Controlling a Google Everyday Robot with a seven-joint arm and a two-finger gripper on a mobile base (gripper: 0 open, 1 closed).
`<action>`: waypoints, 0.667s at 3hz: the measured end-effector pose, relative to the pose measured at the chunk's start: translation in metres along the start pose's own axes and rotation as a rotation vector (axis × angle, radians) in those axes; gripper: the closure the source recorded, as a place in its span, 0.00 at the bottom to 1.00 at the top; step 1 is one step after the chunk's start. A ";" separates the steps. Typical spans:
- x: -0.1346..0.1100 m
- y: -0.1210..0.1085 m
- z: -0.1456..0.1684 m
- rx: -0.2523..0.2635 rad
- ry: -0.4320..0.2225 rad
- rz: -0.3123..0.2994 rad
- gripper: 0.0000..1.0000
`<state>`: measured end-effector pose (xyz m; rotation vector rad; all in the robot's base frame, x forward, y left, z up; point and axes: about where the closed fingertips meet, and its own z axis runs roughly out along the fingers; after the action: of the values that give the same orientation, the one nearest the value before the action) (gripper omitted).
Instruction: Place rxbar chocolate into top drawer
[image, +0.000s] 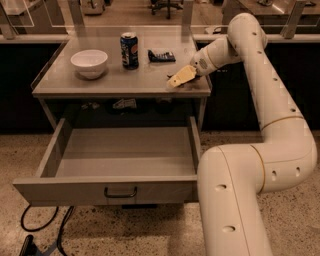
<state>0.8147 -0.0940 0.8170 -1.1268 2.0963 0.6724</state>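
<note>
Gripper (175, 81) down at table (100, 85) front-right corner; released or clenched, cannot tell. rxbar chocolate not clearly seen; likely light, flat, slick wrapper, so pinch across width.

Grey table (105, 86) bearing white bowl (89, 62), soda can (129, 50) and dark packet (161, 55), gripper (180, 77) at its right front corner

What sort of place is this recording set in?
Probably an office or lab workspace: a grey table with its top drawer pulled open, a speckled hard floor, and an office chair beyond. The gripper is at the table's right front corner.
</note>
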 end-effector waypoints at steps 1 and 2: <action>0.000 0.000 0.000 0.000 0.000 0.000 0.42; 0.000 0.000 0.000 0.000 0.000 0.000 0.66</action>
<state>0.8147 -0.0940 0.8172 -1.1269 2.0963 0.6725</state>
